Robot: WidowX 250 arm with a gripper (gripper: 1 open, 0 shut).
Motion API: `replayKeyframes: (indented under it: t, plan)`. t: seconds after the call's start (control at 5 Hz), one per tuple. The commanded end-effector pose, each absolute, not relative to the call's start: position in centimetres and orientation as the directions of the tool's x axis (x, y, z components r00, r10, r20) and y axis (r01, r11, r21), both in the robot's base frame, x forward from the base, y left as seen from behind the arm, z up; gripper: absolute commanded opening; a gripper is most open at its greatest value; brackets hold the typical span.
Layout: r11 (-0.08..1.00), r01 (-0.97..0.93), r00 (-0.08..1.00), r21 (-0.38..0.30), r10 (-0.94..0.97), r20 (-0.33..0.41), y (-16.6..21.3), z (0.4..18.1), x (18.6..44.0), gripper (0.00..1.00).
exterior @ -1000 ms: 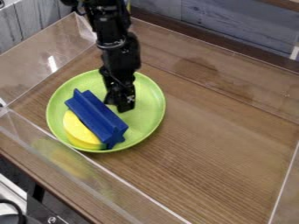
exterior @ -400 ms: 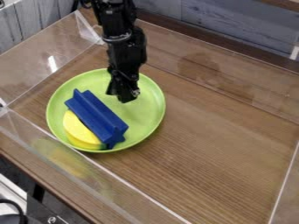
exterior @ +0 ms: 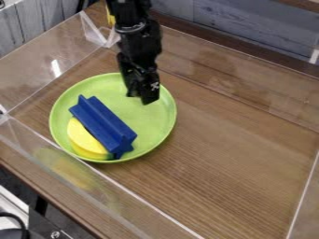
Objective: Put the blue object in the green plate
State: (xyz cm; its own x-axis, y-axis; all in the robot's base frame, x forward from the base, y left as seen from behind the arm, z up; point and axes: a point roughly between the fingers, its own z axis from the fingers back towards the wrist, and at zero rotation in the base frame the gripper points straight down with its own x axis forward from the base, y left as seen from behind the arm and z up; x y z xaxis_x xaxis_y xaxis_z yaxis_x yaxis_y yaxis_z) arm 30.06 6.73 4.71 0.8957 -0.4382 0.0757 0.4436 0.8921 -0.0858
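The blue object [exterior: 103,126] lies in the green plate [exterior: 156,121], slanting from upper left to lower right across its left half. It rests partly on a yellow piece [exterior: 78,142]. My gripper [exterior: 142,94] points down over the plate's back right part, just right of the blue object's far end and apart from it. Its fingers [exterior: 131,89] stand spread with nothing between them, so it is open. The black arm rises from it to the top edge of the view.
The plate sits on a wooden tabletop [exterior: 237,140] enclosed by clear plastic walls [exterior: 50,56] on the left, front and back. A wide stretch of bare wood lies to the right of the plate.
The gripper has lifted a little and shifted right and toward the back, away from the blue object. Its fingers look about as far apart as before. The blue object has stayed in the plate.
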Motion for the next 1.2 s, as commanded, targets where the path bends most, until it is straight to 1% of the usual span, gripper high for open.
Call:
replayKeyframes:
  t: [0.0, 0.2, 0.4, 0.6, 1.0]
  plan:
    - [0.930, 0.363, 0.926, -0.054, -0.355, 0.126, 6.5, 6.1, 31.0, 1.00]
    - [0.955, 0.293, 0.949, -0.051, -0.284, 0.138, 6.1, 6.0, 31.2, 1.00]
    - [0.941, 0.333, 0.935, -0.052, -0.323, 0.144, 5.2, 6.1, 31.8, 1.00]
    - [0.926, 0.373, 0.920, -0.052, -0.363, 0.149, 4.3, 6.1, 32.5, 0.00]
    - [0.936, 0.348, 0.929, -0.052, -0.337, 0.152, 4.6, 5.8, 33.4, 0.00]
